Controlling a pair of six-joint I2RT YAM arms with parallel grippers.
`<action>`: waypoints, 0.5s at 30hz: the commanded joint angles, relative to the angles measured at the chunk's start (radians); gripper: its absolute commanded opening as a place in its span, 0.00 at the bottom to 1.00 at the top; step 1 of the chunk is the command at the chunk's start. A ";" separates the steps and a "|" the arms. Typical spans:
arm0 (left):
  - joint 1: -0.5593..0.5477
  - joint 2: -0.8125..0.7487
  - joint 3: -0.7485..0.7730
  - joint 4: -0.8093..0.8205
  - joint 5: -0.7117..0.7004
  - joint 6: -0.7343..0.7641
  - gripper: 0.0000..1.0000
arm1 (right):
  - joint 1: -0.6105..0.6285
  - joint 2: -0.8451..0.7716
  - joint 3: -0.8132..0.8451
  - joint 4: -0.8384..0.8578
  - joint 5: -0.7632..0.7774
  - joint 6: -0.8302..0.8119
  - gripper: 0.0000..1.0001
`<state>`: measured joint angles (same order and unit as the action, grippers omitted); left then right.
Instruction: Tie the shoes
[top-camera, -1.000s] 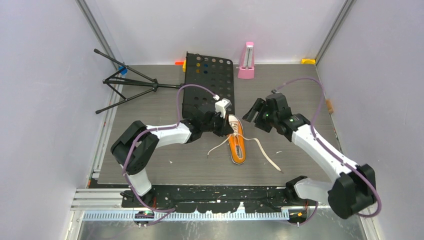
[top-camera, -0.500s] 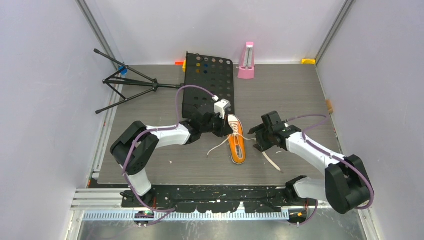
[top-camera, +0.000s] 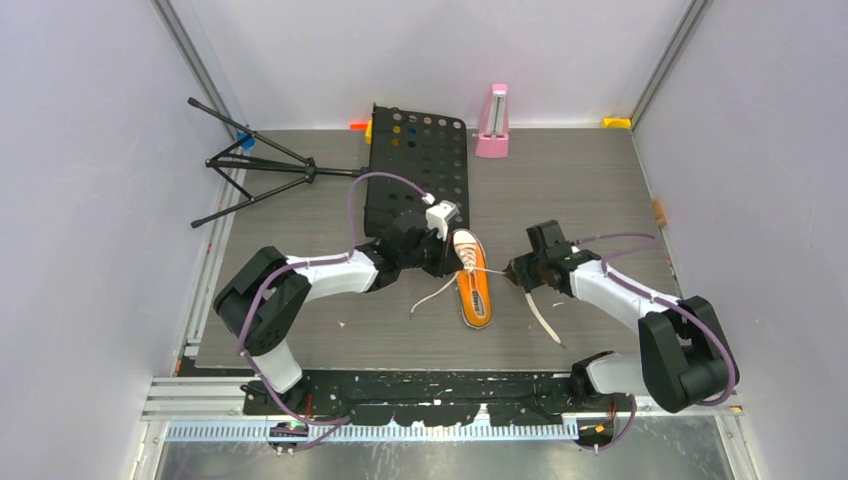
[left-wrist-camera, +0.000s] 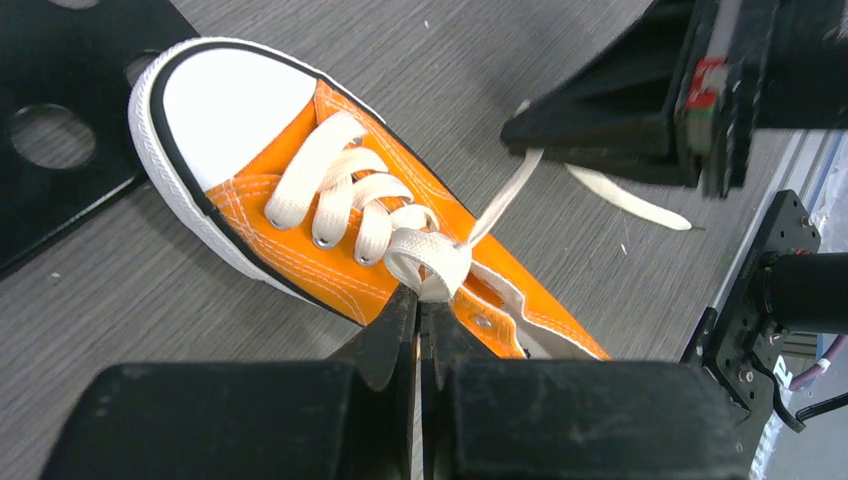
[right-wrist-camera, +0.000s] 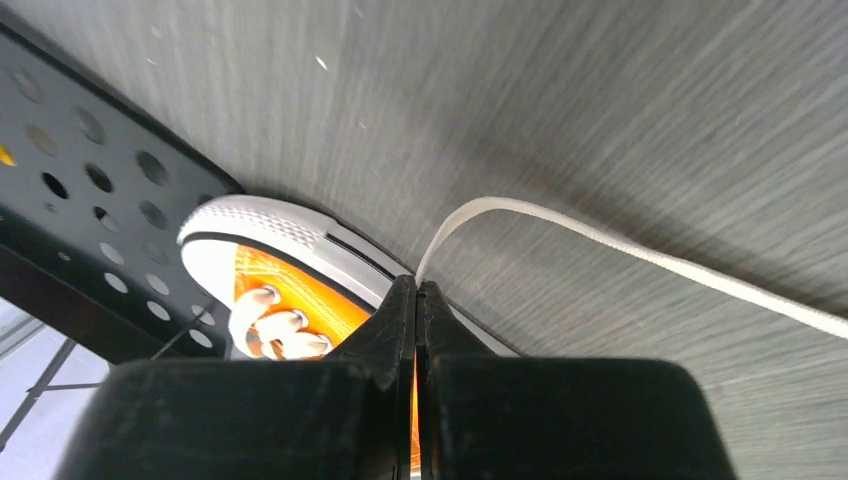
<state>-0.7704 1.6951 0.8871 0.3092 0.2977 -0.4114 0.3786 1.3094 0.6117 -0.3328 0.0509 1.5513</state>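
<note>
Top view: orange sneaker (top-camera: 474, 285) is lying on the table (top-camera: 590, 190), toe pointing away from the arm bases, sitting between the two sets of fingertips. Left gripper (top-camera: 449, 260) is pressing in at its left flank by the eyelets. Right gripper (top-camera: 514, 272) is hovering just off its right flank. White laces (top-camera: 436, 294) are trailing loose on the wood, one end behind the left fingers, the other running out past the right fingers toward the near edge. Perforated black plate (top-camera: 415, 165) is lying just beyond the toe.

Left wrist view: fingers (left-wrist-camera: 398, 325) are pressing flat together, pinching a folded bit of lace right at their tips, above the upper eyelets. From that fold a strand is running taut ahead of the tips, across to the right gripper's black wedge.

Right wrist view: fingers (right-wrist-camera: 398, 320) are likewise closing on each other with no gap showing. A lace strand is coming out from their tips and curving off to the right across the wood. The toe cap is sitting just beyond the tips, to the left.

Handling, as judged: the sneaker is looking small and light, likely sliding if one strand is pulled alone, so pulls should be opposing. The laces are looking flat, soft and limp, not holding a loop unaided and probably slipping between the pads. Best hold: near the eyelets for tension, further along the strand for forming loops
</note>
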 joint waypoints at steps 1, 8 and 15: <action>-0.001 -0.051 0.011 -0.130 -0.095 0.017 0.00 | -0.090 -0.072 0.010 -0.041 0.098 -0.142 0.00; -0.001 -0.037 0.025 -0.188 -0.125 0.066 0.00 | -0.110 -0.072 0.075 0.006 0.013 -0.493 0.00; -0.001 0.005 0.169 -0.266 -0.069 0.218 0.00 | -0.109 -0.150 0.097 0.145 -0.237 -0.824 0.10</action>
<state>-0.7860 1.6844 0.9630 0.1417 0.2356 -0.3264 0.2829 1.2278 0.6819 -0.2840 -0.0895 0.9707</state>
